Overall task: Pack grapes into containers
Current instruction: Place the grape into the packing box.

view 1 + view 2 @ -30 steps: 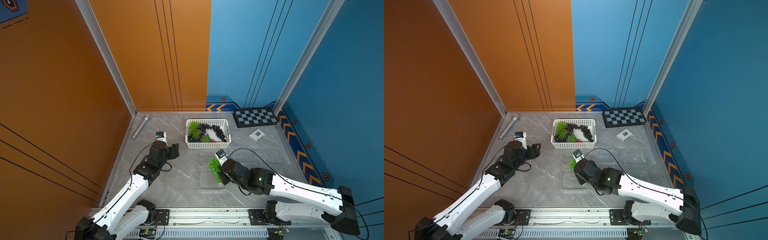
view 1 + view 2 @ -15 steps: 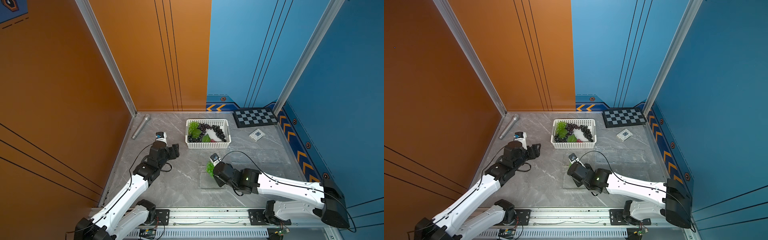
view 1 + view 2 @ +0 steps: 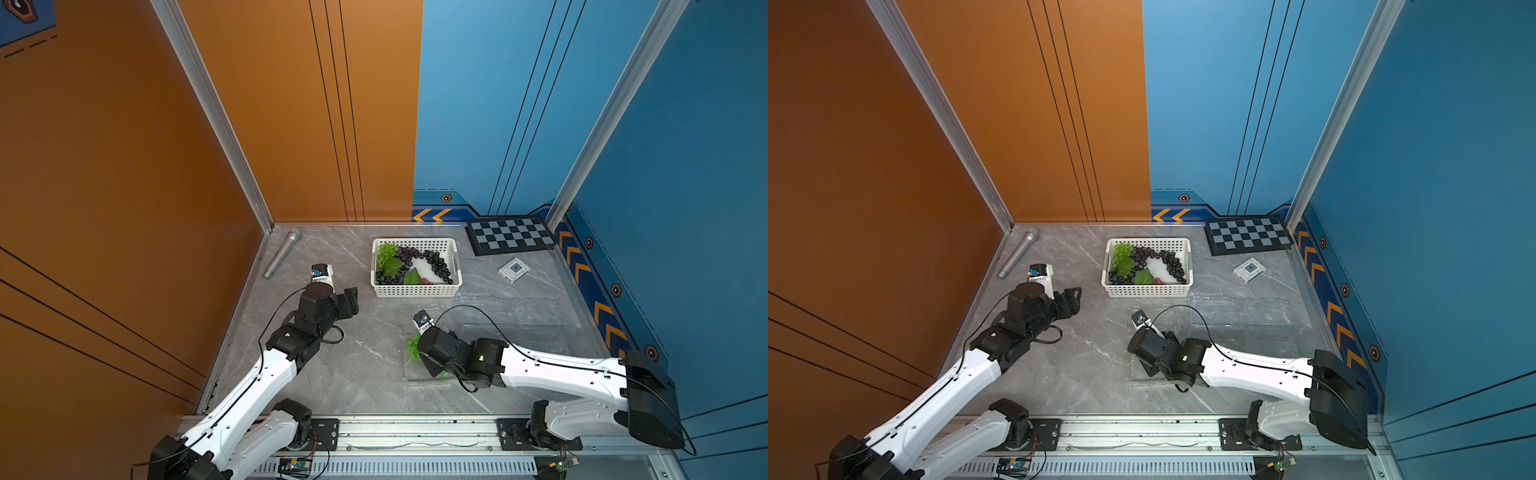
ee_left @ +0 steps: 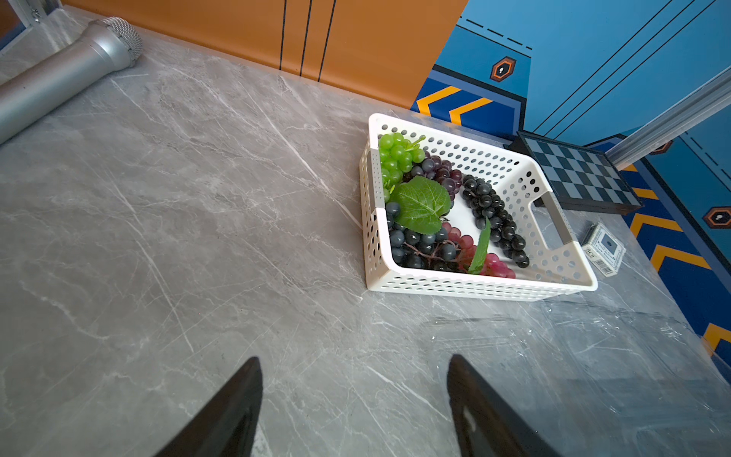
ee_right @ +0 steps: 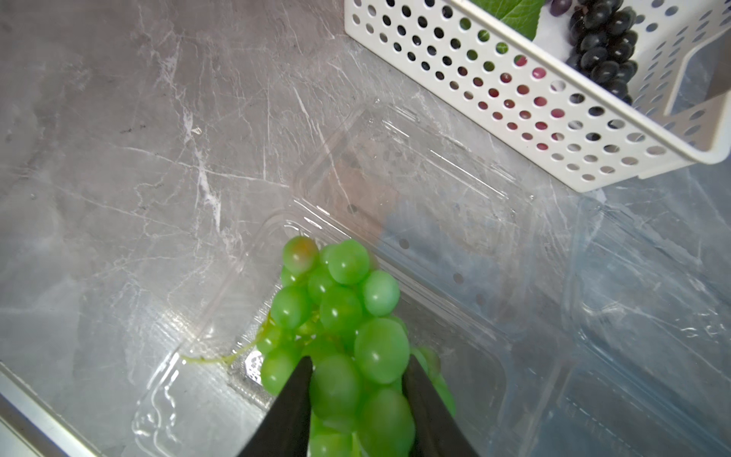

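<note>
Lab test cell (painted panel walls (image 3: 291,124))

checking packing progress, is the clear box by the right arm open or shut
Open: the clear box has its lid flat on the table toward the basket, green grapes inside.

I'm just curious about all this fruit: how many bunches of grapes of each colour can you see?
Green: 2, green bunch in the white basket, second green bunch in the clear container.
Dark: 3, it seems: purple bunch, black bunch, blue-black bunch.
Pinkish red: 1, the red bunch.
Total: 6.
</note>
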Robot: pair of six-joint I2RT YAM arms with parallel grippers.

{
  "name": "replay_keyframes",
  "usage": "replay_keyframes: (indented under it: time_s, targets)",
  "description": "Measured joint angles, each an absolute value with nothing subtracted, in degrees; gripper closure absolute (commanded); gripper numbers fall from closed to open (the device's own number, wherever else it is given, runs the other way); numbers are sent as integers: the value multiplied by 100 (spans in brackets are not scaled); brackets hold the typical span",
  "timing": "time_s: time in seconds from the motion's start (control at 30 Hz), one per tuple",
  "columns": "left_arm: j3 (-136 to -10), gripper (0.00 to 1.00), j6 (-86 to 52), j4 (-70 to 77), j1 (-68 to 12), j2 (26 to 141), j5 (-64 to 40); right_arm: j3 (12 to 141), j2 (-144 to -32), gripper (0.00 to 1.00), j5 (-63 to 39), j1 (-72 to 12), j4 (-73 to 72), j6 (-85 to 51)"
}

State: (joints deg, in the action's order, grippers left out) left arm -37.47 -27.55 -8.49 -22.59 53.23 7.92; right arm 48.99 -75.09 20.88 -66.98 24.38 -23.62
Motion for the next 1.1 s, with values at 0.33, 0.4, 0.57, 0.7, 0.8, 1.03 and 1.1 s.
replay_keyframes:
  time_s: [0.33,0.4,0.57,0.7,0.8,1.03,1.1]
  targets:
    - [-3719,25,-2775,-843,-2259,5319,794,4860,-7299,47,2049,-6698,2327,-2392]
    - [-3664,25,-2797,-851,-2259,5312,794,4856,-7286,47,2038,-6698,2298,-2399]
    - [-3649,25,-2799,-860,-2259,5339,790,4818,-6917,44,1929,-6611,2237,-2408]
    - [-3649,25,-2799,-838,-2259,5452,788,4818,-6410,41,1774,-6320,2115,-2405]
    - [-3649,25,-2799,-788,-2259,5568,786,4818,-6165,40,1621,-5931,2005,-2383]
    - [-3675,25,-2808,-515,-2259,5961,738,4886,-6405,39,1114,-4477,1632,-2196]
    - [-3745,25,-2814,-425,-2261,6180,701,5046,-6755,39,937,-4040,1525,-2108]
